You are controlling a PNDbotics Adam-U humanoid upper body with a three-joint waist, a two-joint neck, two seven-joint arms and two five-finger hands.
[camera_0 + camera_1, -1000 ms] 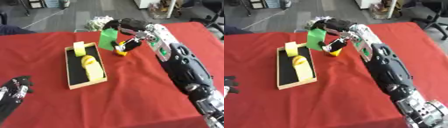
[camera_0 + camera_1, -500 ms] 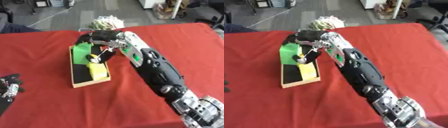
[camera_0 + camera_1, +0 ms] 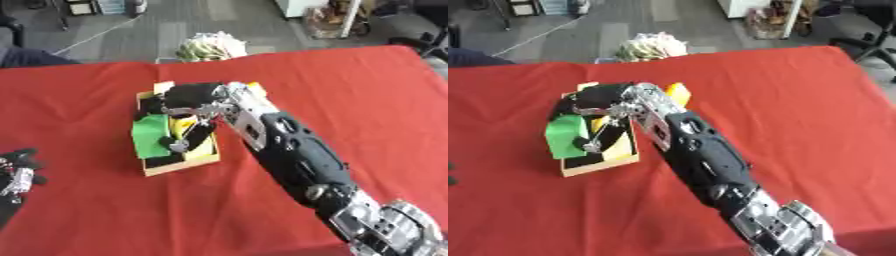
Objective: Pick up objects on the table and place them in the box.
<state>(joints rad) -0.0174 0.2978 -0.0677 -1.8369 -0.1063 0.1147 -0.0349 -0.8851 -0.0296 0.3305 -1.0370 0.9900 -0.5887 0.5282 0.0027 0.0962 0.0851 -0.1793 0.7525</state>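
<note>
My right hand reaches in from the lower right and hovers over the tan cardboard box. Its fingers are curled round a green block, which hangs at the box's left side, partly over the rim. Yellow things lie inside the box on its dark floor, partly hidden by the hand. A small yellow-orange thing shows on the red cloth just behind my right forearm. My left hand rests open at the lower left edge.
A white and green bundle lies at the table's far edge. The red tablecloth stretches wide to the right of the arm. Grey floor and chairs lie beyond the table.
My right hand has carried the green block leftward from beside the box to over it, and lower. The picture has also shifted, so the camera moved.
</note>
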